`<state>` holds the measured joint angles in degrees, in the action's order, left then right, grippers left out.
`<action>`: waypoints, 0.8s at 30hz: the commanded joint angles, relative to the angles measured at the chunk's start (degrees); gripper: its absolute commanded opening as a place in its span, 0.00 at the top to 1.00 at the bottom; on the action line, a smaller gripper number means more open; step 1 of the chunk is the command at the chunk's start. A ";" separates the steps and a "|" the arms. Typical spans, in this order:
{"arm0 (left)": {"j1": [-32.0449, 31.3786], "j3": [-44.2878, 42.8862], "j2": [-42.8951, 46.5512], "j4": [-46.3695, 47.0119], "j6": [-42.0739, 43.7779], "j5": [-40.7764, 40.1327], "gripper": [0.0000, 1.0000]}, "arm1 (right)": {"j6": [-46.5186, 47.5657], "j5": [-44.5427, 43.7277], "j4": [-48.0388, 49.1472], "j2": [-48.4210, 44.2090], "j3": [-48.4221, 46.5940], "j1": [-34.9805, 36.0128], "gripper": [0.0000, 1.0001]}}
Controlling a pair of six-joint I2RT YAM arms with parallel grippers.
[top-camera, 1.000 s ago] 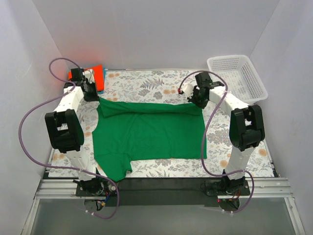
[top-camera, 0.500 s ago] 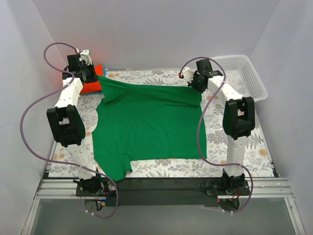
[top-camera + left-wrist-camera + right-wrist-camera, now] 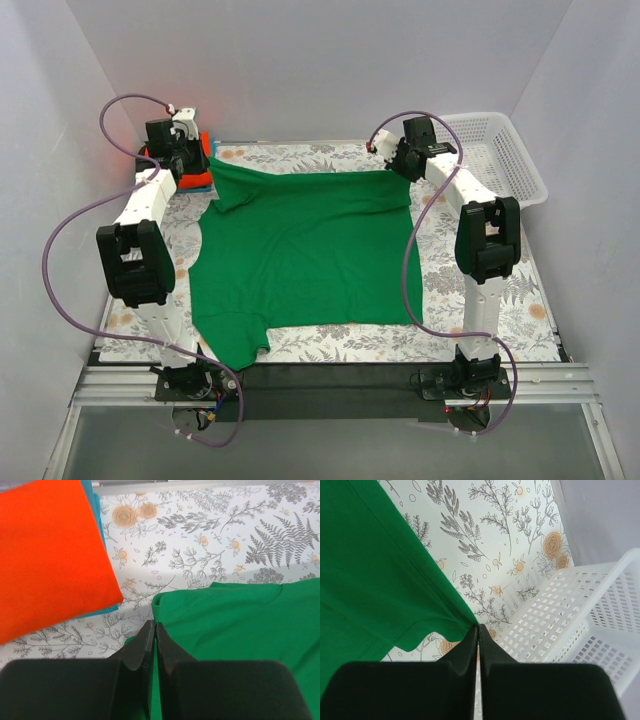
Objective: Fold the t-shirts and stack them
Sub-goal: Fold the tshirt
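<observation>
My left tool (image 3: 152, 628) and right tool (image 3: 478, 629) each pinch an upper corner of the bright green cloth t-shirt (image 3: 300, 250). It looks like the spreading step. Next I'd lower it flat, let go, then fold.

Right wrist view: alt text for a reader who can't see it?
The right gripper, shut, pinches a corner of the green t-shirt, which spreads to the picture's left over the floral table cover. A white mesh basket sits at its right.

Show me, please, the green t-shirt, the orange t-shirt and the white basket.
green t-shirt (image 3: 310, 250), top external view, middle of its body
orange t-shirt (image 3: 45, 550), left wrist view, top face
white basket (image 3: 492, 158), top external view, bare floor
</observation>
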<state>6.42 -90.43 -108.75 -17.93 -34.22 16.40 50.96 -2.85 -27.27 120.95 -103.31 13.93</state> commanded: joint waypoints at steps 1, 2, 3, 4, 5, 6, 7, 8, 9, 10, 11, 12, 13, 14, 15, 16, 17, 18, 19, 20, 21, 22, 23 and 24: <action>-0.44 0.78 6.97 3.61 3.88 2.75 1.00 | 0.46 -0.49 2.57 -0.80 -0.41 -0.40 0.99; -0.87 1.74 8.10 3.69 4.68 2.93 1.00 | 0.63 -0.23 2.66 -1.32 -0.06 -0.49 0.99; -1.23 2.27 8.64 3.61 5.73 3.37 1.00 | 0.63 -0.05 2.66 -1.50 0.56 -0.40 0.99; -1.58 2.89 9.34 3.52 6.61 3.20 1.00 | 0.72 0.04 2.74 -1.85 1.00 -0.49 0.99; -2.36 3.76 9.95 3.52 8.45 3.02 1.00 | 0.81 0.30 2.66 -2.11 1.26 -0.49 0.99; -2.72 5.34 11.27 3.17 9.34 2.76 1.00 | 0.81 0.39 2.74 -2.38 2.05 -0.49 0.99; -3.07 6.40 11.89 2.91 9.95 1.71 1.00 | 0.98 0.57 2.75 -2.55 2.40 -0.49 0.99; -3.42 7.19 12.50 2.82 10.74 1.44 1.00 | 1.24 0.92 2.75 -3.08 2.84 -0.40 0.99; -3.43 8.59 13.03 2.21 10.92 1.26 1.00 | 1.51 0.92 2.75 -3.26 3.37 -0.40 0.99; -3.43 9.04 13.73 1.85 11.19 0.65 1.00 | 1.60 1.09 2.75 -3.61 3.98 -0.40 0.99; -3.51 9.48 14.17 1.33 11.36 0.39 1.00 | 1.77 1.09 2.75 -3.61 4.25 -0.40 0.99; -3.43 10.18 14.79 0.63 11.97 0.30 1.00 | 1.95 1.01 2.83 -3.79 4.60 -0.49 0.99; -3.43 11.49 15.93 0.45 12.24 0.30 1.00 | 2.12 1.09 2.75 -3.87 4.87 -0.49 0.99; -3.43 12.38 16.55 0.18 12.33 0.38 1.00 | 2.21 1.09 2.75 -4.14 5.39 -0.49 0.99; -3.43 13.08 17.25 -0.26 12.85 0.38 1.00 | 2.30 1.18 2.75 -4.40 5.66 -0.49 0.99; -3.43 14.31 18.21 -0.96 13.12 0.21 1.00 | 2.39 1.36 2.83 -4.75 6.36 -0.49 0.99; -3.43 14.93 18.66 -0.96 13.38 -0.14 1.00 | 2.56 1.53 2.83 -5.01 6.71 -0.49 0.99; -3.43 15.46 19.27 -1.57 13.65 -0.32 1.00 | 2.74 1.71 2.75 -5.28 7.06 -0.40 0.99; -3.43 16.07 19.71 -1.84 14.26 -0.58 1.00 | 2.92 1.97 2.75 -5.80 7.41 -0.49 0.99; -3.51 17.47 20.85 -2.10 14.53 -0.84 1.00 | 2.92 2.15 2.83 -6.07 8.20 -0.40 0.99; -3.43 18.27 21.47 -2.37 14.79 -1.28 1.00 | 3.09 2.32 2.83 -6.42 8.64 -0.49 0.99; -3.43 18.97 21.91 -2.46 15.05 -1.63 1.00 | 3.18 2.41 2.75 -6.68 9.08 -0.49 0.99; -3.43 20.20 22.96 -2.46 15.49 -1.99 1.00 | 3.27 2.41 2.75 -7.47 9.70 -0.40 0.99; -3.43 20.73 23.40 -2.46 15.58 -2.42 1.00 | 3.36 2.41 2.75 -7.83 10.75 -0.49 0.99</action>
<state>2.79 -71.18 -90.59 -19.53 -20.78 15.84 52.86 -1.30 -25.43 117.51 -94.17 13.85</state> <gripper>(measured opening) 0.010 0.021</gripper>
